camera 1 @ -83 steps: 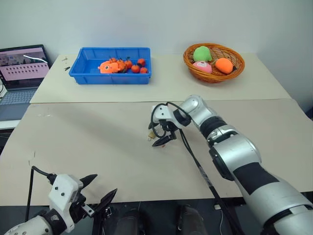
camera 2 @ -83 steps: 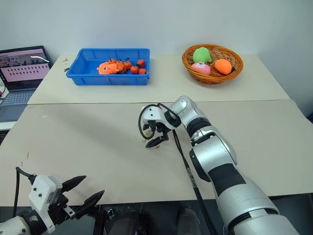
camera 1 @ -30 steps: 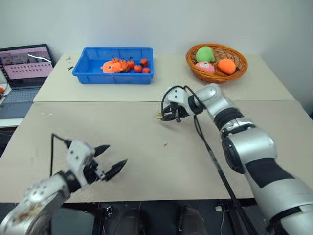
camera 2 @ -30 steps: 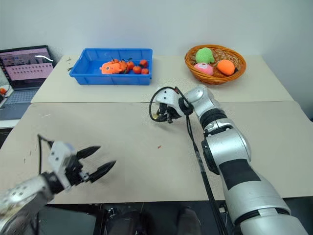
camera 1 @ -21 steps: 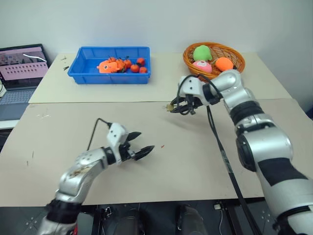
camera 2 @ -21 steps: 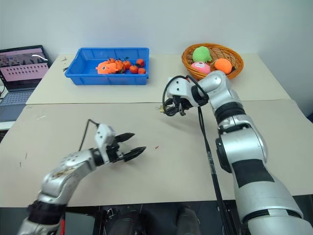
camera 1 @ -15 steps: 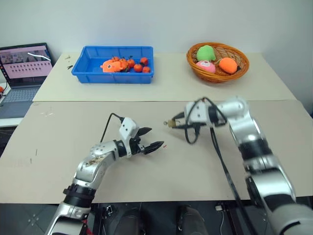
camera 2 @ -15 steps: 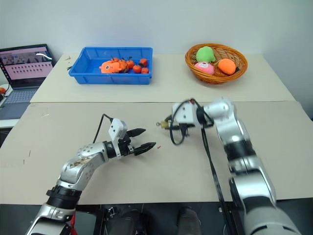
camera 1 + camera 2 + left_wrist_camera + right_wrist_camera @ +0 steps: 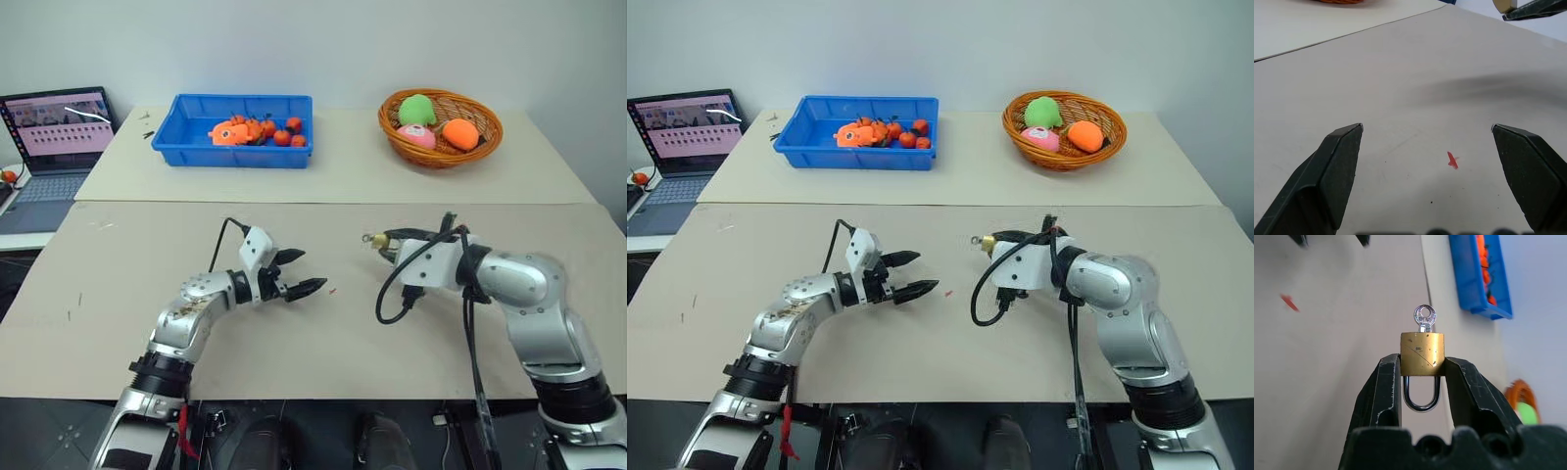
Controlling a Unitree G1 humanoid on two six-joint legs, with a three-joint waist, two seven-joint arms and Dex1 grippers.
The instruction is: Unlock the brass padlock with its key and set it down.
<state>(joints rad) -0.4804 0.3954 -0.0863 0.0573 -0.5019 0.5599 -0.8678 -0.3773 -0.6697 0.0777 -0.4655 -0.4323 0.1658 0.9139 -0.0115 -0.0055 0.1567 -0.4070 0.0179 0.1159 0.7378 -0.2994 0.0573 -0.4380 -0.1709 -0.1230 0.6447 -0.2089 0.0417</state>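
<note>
R claw grips brass padlock | key blade hidden | L claw open

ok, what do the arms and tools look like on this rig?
Both arms are glossy silver-grey shells with black bands at the joints. Each ends in a white wrist block carrying a tool of two black, tapered, pointed fingers: left tool, right tool. A black cable loops off each wrist. The left forearm shell looks scuffed with brownish marks.
</note>
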